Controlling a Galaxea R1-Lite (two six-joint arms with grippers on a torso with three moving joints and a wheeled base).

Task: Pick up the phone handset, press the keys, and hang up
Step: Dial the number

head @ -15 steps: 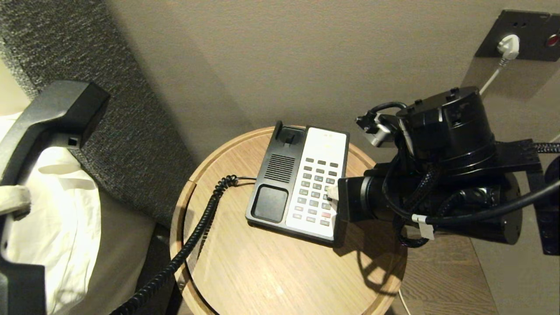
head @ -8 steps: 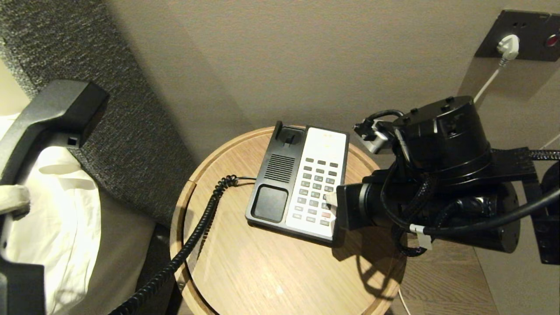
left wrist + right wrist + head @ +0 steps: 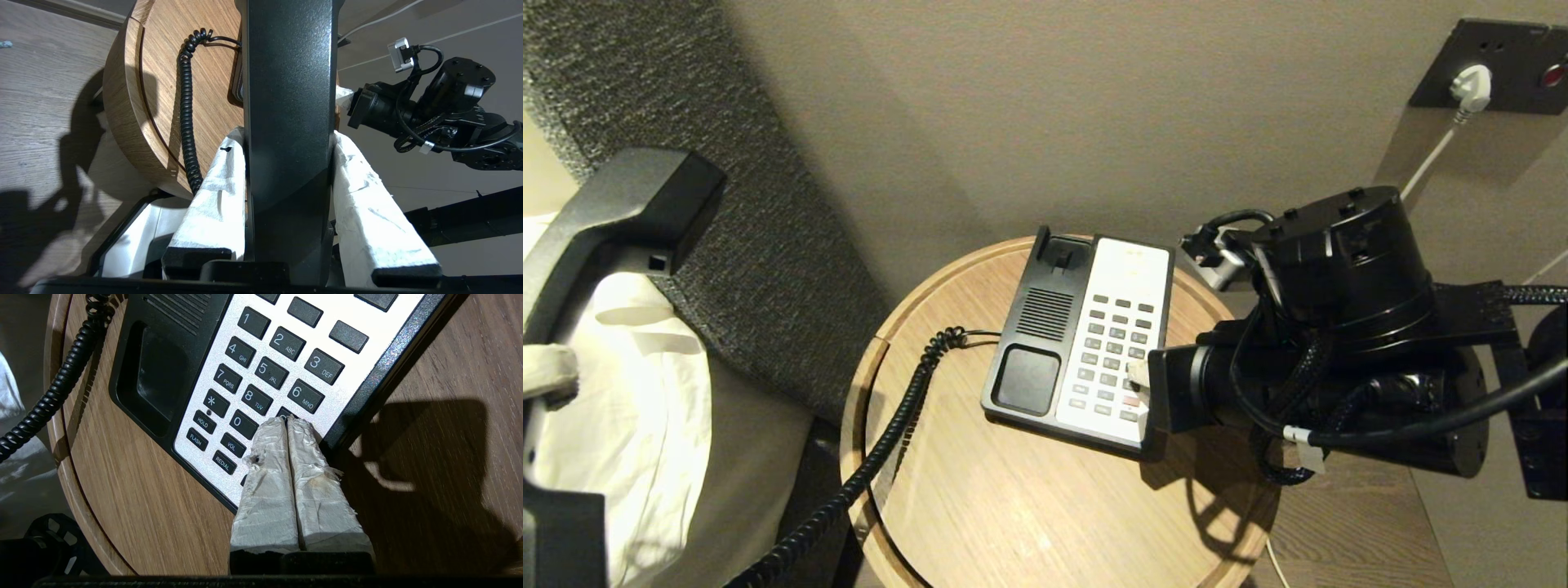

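The black phone handset (image 3: 629,204) hangs in the air at the far left, off the phone base (image 3: 1029,376). My left gripper (image 3: 288,136) is shut on the handset (image 3: 288,81), a white-wrapped finger (image 3: 216,192) on each side. The coiled cord (image 3: 882,441) runs from the base over the table's edge. My right gripper (image 3: 286,420) is shut, its wrapped fingers pressed together. Its tips rest on the keys (image 3: 269,371), on the key just below 6 in the right column, which they mostly hide. In the head view the right gripper (image 3: 1139,371) reaches in from the right over the keys (image 3: 1112,343).
The phone stands on a small round wooden table (image 3: 1013,506) against a beige wall. A grey upholstered headboard (image 3: 752,245) and white bedding (image 3: 645,408) lie to the left. A wall socket with a white plug (image 3: 1470,86) is at the upper right.
The right wrist has sunk a little, and its fingertips have crept slightly toward the near end of the keypad. The left arm and handset have not moved.
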